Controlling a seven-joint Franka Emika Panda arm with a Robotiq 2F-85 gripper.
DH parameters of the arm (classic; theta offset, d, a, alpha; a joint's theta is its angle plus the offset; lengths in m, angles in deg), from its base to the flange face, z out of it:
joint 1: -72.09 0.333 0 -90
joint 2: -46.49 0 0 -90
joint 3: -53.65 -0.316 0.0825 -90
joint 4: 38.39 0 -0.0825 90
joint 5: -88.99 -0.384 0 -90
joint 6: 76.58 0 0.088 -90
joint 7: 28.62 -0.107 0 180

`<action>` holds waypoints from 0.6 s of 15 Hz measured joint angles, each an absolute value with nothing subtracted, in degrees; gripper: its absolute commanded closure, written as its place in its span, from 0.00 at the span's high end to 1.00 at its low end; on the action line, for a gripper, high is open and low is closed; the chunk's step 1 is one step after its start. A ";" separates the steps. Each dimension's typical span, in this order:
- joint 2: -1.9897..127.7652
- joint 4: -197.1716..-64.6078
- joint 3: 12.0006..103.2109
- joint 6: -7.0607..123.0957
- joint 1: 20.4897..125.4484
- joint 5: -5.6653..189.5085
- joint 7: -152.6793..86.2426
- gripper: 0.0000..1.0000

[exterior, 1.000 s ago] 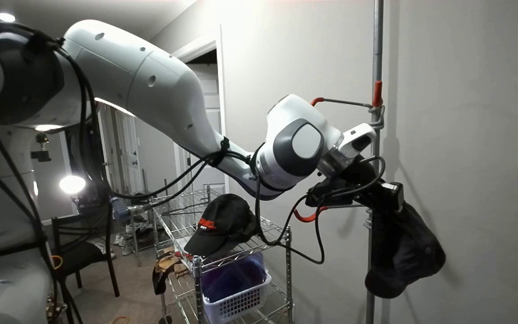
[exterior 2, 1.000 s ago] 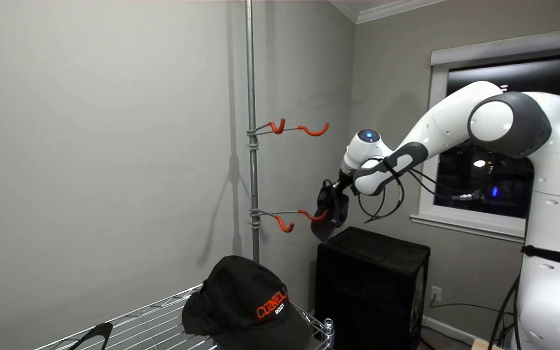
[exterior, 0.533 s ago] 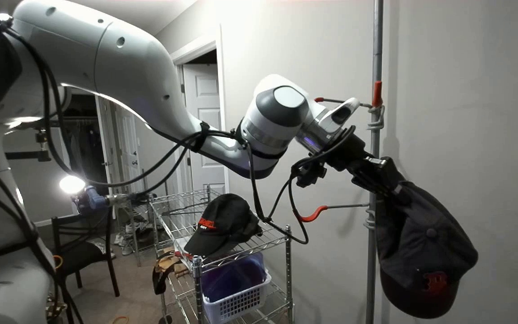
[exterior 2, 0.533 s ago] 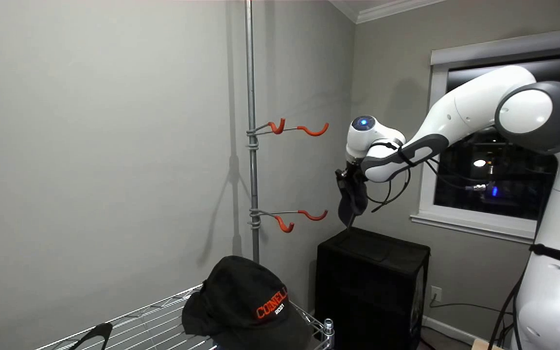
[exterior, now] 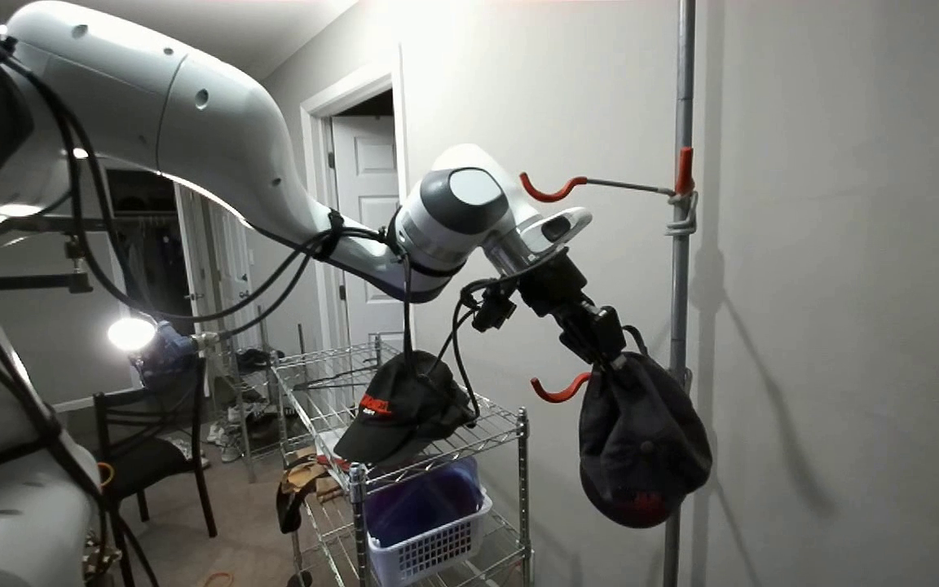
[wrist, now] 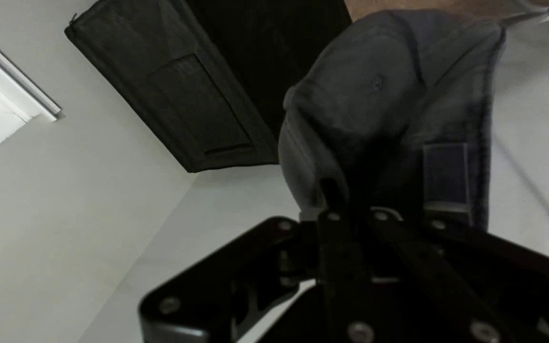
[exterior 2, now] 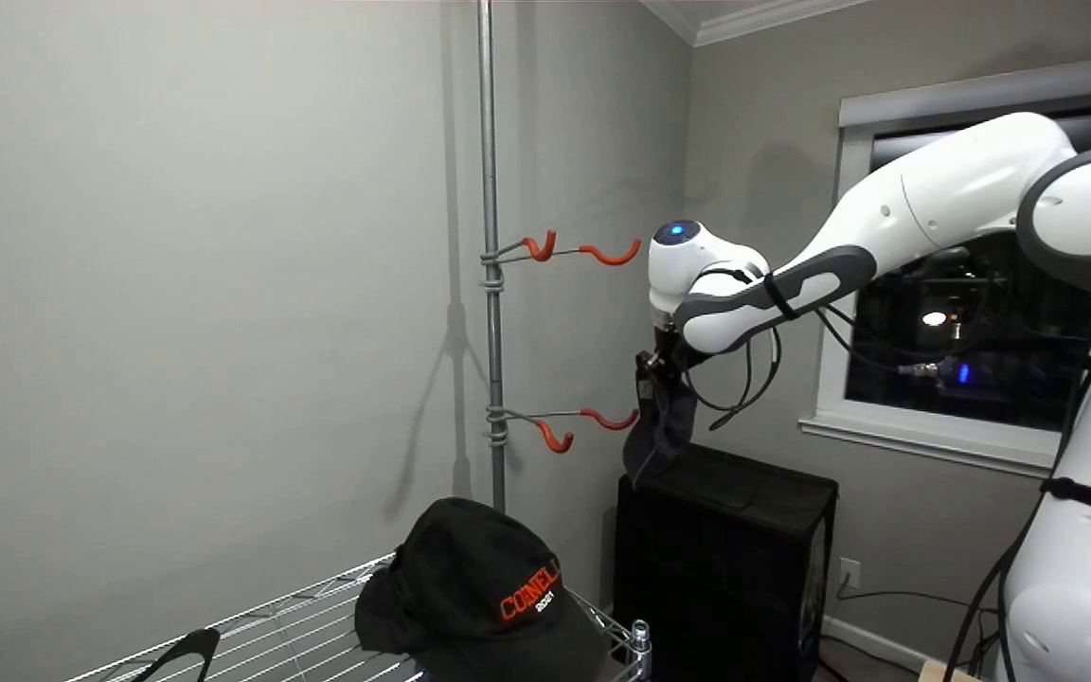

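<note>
My gripper (exterior: 618, 363) is shut on the rear part of a dark grey baseball cap (exterior: 646, 432). The cap hangs brim down with a dim red emblem low on its front. In an exterior view it hides part of a pole (exterior: 684, 98) and of a lower red-tipped hook (exterior: 557, 393). In an exterior view the cap (exterior 2: 667, 417) hangs just right of the lower hook's tip (exterior 2: 610, 420); I cannot tell whether they touch. In the wrist view the cap (wrist: 374, 95) hangs beyond the dark fingers (wrist: 350, 205), whose tips are hard to make out.
Red-tipped upper hooks (exterior 2: 612, 254) stick out from the pole. A black cap with orange lettering (exterior: 404, 399) lies on a wire rack (exterior: 358, 522). A white basket (exterior: 429, 558) sits below it. A black box (exterior 2: 716, 578) stands in the corner, below the held cap.
The cap swung away from the pole's hooks, then back toward the lower one, staying in my gripper. It turned, and its emblem came into view. The arm's base side moved too.
</note>
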State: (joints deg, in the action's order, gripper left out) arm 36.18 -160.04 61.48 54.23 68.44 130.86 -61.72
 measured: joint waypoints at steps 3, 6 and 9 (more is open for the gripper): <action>35.40 -159.82 59.14 50.43 68.50 128.26 -61.16 0.03; 34.24 -158.99 55.52 44.68 68.80 126.04 -61.53 0.03; 32.85 -157.97 51.01 38.20 69.66 125.92 -65.78 0.03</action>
State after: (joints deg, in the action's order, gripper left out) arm 32.85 -157.97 51.01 38.20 69.66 125.92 -65.78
